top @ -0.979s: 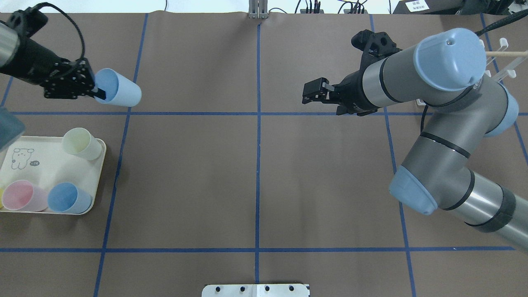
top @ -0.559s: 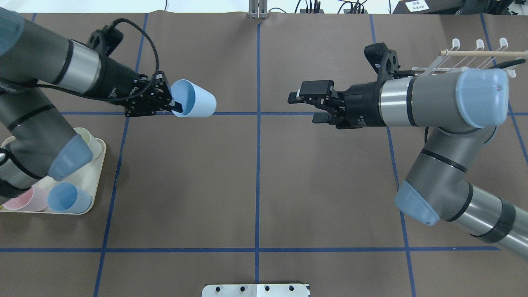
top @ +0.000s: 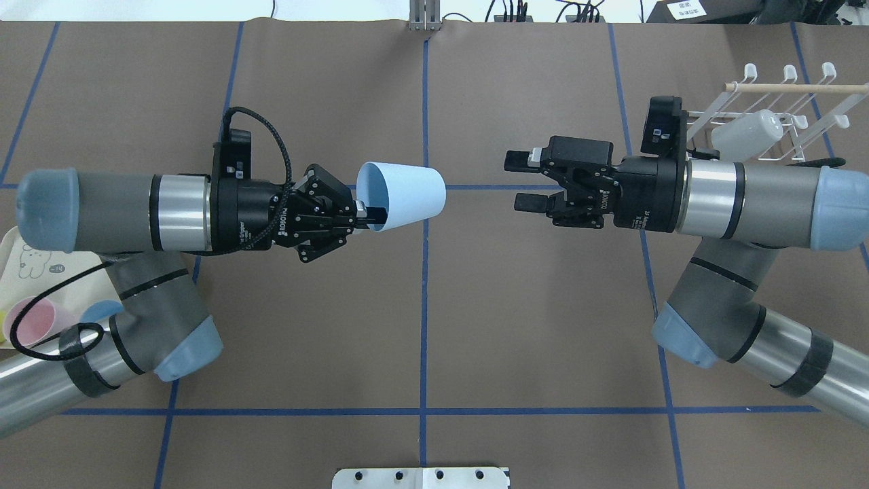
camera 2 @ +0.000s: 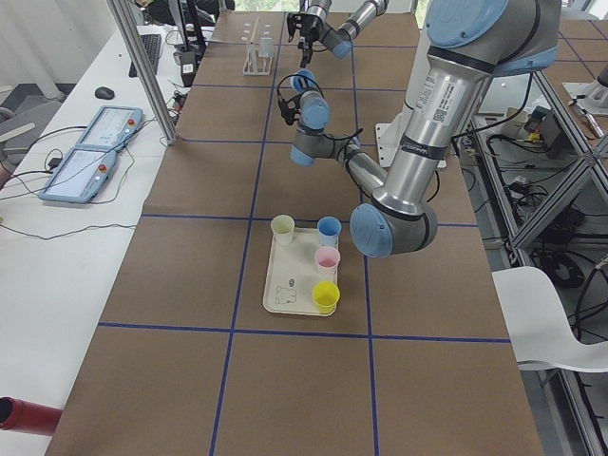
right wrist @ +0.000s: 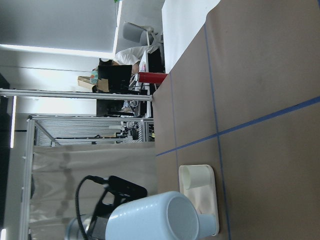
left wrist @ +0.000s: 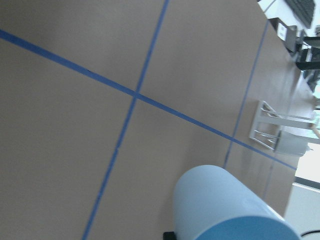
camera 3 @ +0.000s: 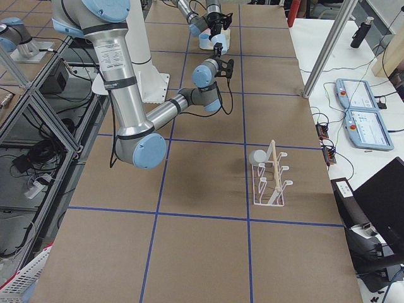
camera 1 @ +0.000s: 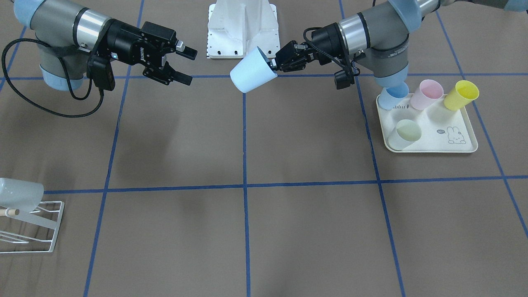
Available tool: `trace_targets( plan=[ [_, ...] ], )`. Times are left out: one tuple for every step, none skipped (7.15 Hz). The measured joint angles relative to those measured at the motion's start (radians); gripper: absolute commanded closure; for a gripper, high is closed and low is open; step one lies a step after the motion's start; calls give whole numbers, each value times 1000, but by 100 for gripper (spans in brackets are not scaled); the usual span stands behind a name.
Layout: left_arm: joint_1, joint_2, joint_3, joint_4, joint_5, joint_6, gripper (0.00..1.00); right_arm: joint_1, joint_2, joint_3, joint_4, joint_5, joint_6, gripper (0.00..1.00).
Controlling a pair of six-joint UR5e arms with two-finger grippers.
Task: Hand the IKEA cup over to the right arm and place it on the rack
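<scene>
The left arm has swung inward since the earlier overhead pictures, and the left gripper point(top: 365, 217) has carried the light blue cup point(top: 407, 197) from the left half of the table to the centre line. The right arm has risen higher too, uncovering the rack point(top: 794, 87).

The left gripper's jaws are clenched on the cup's wall at the rim, one finger inside the mouth and one outside. The cup lies on its side in the air, its base pointing at the right gripper point(top: 521, 181). That gripper's jaws are spread wide with nothing between them, and a clear gap separates them from the cup.

From overhead, the left arm hides most of the tray point(top: 13, 244). The front view shows the tray point(camera 1: 429, 150) whole, with four cups on it: blue point(camera 1: 392, 97), pink point(camera 1: 429, 94), yellow point(camera 1: 462, 95) and pale green point(camera 1: 406, 134). The same view shows the held cup tilted, base lower than mouth, which the overhead view does not reveal. The right wrist view looks straight at the cup's round base point(right wrist: 155, 220); the left wrist view sees only its side point(left wrist: 225, 210), with the rack far beyond.

Counted: six cups, namely one held, four on the tray, and a white cup point(top: 747, 134) already on the rack; one rack; one tray; two arms.
</scene>
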Motion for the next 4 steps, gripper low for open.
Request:
trace_targets(
  plan=[
    [38,-22,19,-97,58,-91,100,-13,9,-18,66,-26,26,2],
    [64,-47,25,-142,95,-150,100,-33,23,-25,111,-42,38,2],
    [89,-62,27,-177,132,-184,100,-64,39,-27,154,-66,42,2],
    [114,-69,29,-209,167,-202,100,-100,53,-27,184,-98,43,2]
  ],
)
